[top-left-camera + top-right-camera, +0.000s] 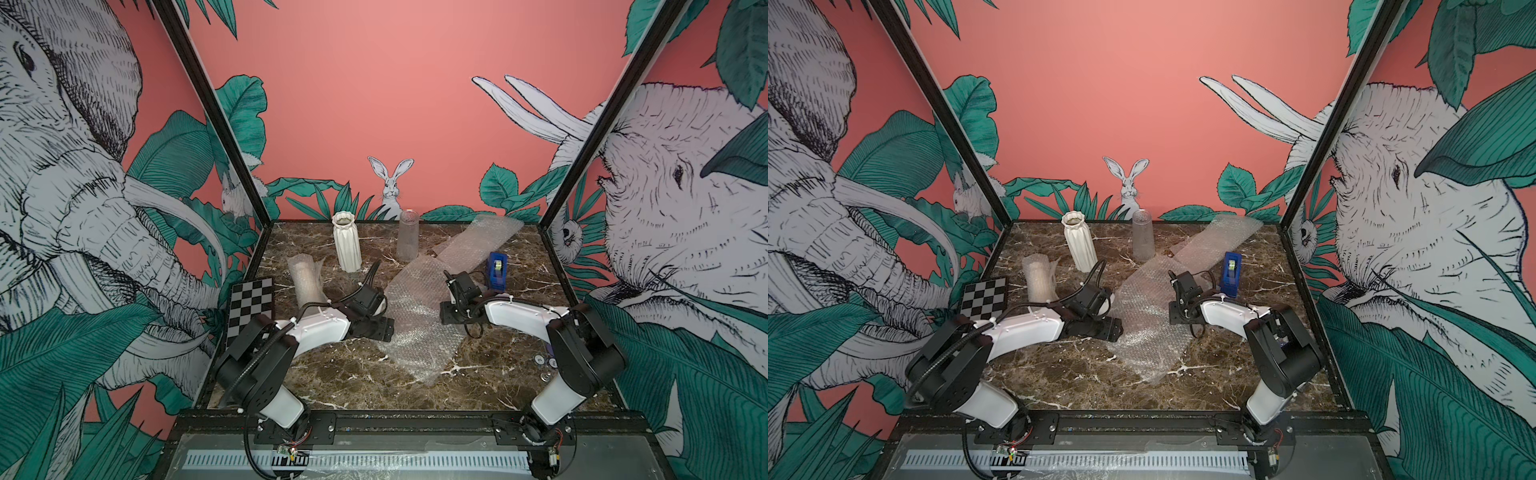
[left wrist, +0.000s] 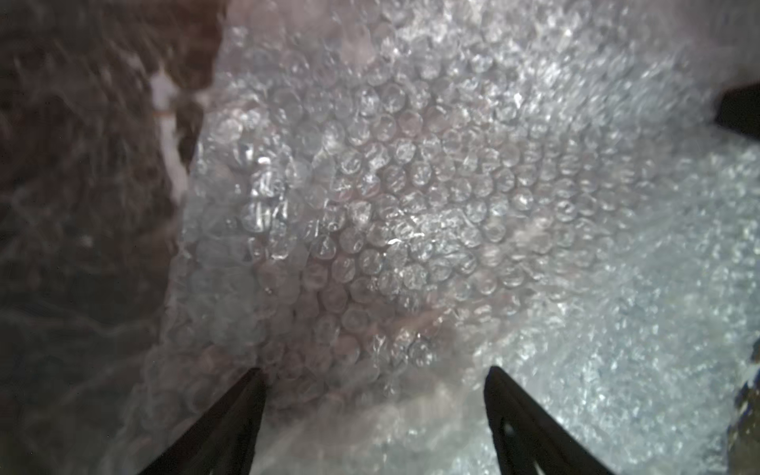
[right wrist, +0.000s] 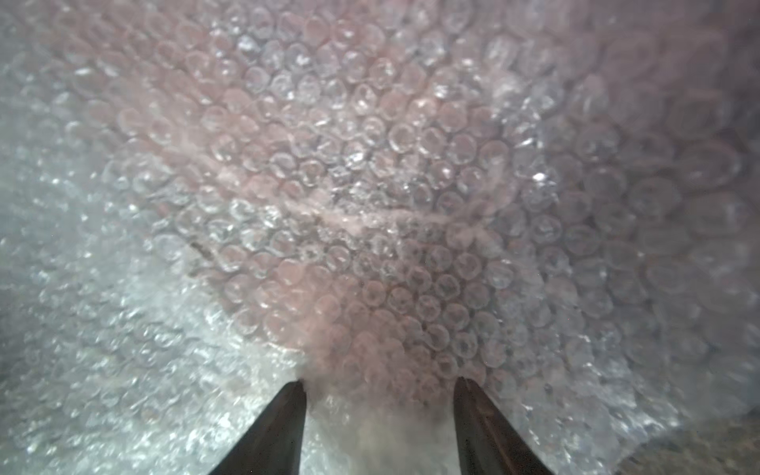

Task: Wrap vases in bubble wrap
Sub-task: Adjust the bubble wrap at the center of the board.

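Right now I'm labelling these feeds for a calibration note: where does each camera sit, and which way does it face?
Top views: one stereo head high over the near edge, looking down and forward across the marble table to the back wall; both arms show, with left gripper and right gripper.
Left wrist: on the left arm, facing the bubble wrap sheet close up; its two dark fingers show.
Right wrist: on the right arm, facing the same sheet; its fingers show.
Shared: all views show that sheet.

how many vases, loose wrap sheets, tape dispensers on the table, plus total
vases: 3, white ribbed vase, glass vase, wrapped vase
loose wrap sheets: 2, near sheet, far sheet
tape dispenser: 1
total: 6
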Available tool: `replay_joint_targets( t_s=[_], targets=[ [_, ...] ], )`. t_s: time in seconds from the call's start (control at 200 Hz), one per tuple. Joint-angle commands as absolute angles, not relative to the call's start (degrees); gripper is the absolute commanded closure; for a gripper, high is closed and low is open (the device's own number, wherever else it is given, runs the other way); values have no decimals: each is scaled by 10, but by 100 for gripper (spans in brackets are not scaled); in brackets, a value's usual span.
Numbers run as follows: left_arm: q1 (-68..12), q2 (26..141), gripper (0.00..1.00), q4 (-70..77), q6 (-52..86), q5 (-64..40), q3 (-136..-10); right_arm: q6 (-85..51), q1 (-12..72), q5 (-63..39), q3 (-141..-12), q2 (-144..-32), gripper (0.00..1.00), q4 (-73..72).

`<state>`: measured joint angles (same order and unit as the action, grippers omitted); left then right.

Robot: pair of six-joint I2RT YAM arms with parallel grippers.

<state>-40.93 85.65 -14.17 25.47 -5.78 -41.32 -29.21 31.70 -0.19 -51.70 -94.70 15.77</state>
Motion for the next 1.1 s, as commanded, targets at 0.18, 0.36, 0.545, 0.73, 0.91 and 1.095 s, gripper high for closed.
replay_joint_targets(
  t_s=[0.18,0.36,0.545,0.73,0.91,1.095],
  targets=[
    [-468,743,15,-245,337,-33,-322,-278,352,-21,-536,-974,38,179],
    [-489,701,15,-210,367,-47,-311,-260,351,9,-587,-1002,32,199],
    [-508,729,15,-187,372,-53,-329,-234,331,4,-638,-1050,31,207],
    [-524,725,15,-175,371,-50,-348,-211,326,-2,-670,-1058,30,217],
    [-526,675,13,-192,341,0,-366,-195,321,0,-645,-992,25,209],
    [-499,646,7,-281,246,85,-474,-183,312,11,-570,-854,18,142]
  ],
)
